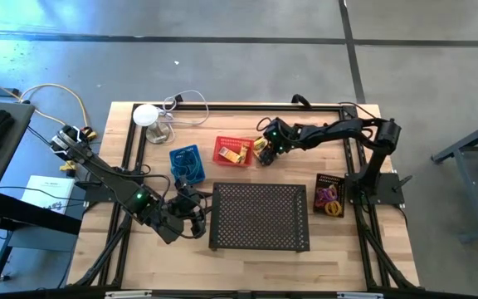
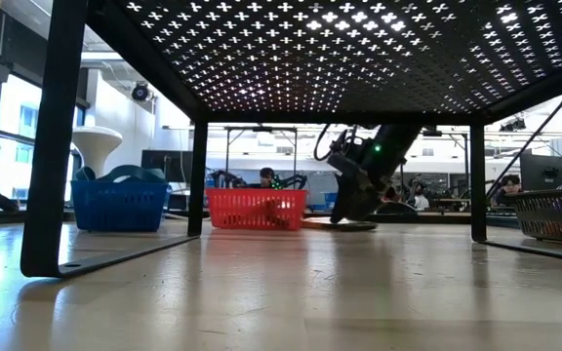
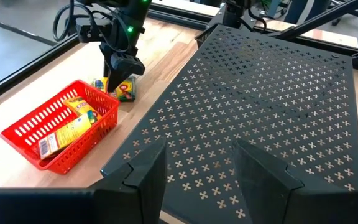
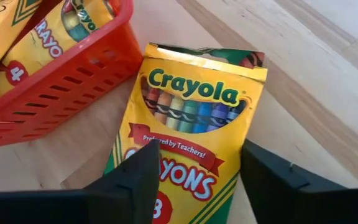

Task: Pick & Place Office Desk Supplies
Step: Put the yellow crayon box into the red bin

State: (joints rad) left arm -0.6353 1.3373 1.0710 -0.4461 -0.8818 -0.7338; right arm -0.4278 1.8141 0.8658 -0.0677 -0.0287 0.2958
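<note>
Crayon box [image 4: 191,130], yellow, lies flat on the pale wooden table [image 1: 347,257] just beside the red basket [image 1: 232,151], which holds more yellow boxes. Right gripper [image 1: 262,148] hangs over that box, one finger over its face, the other at its edge; whether they grip it I cannot tell. Beyond the red basket from the box sits the blue basket [image 1: 186,163]; the black perforated tray [image 1: 260,218] stands near it. Left gripper [image 1: 191,218] waits open at the tray's edge. Grey concrete floor [image 1: 239,50] surrounds the table; across it, a bright workshop with people seated at desks.
</note>
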